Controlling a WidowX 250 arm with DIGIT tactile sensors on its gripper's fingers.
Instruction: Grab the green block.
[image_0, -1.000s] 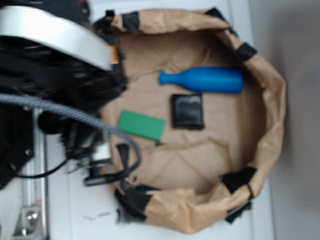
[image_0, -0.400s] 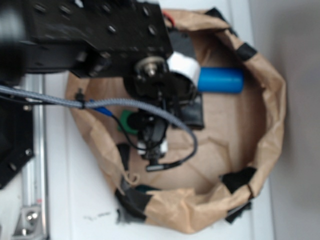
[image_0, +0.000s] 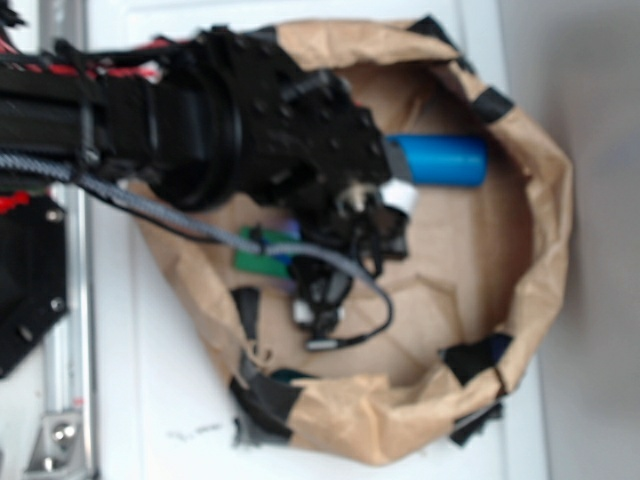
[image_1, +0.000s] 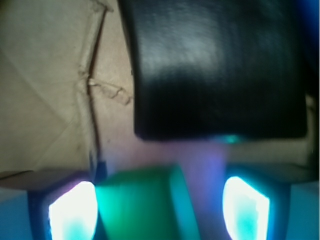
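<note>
Hand (image_1: 160, 207) hanging open, holding nothing, fingers (image_1: 72, 210) straddling green block (image_1: 142, 205), lying flat on brown paper (image_1: 45, 90) beside black pad (image_1: 220, 65). Block looking stiff, light, smooth; pinching across narrow sides seems best.

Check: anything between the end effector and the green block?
Nothing visible. In the wrist view the green block already sits between the end effector's open fingers. The black pad lies beyond it, apart. The blue bottle is further off.
</note>
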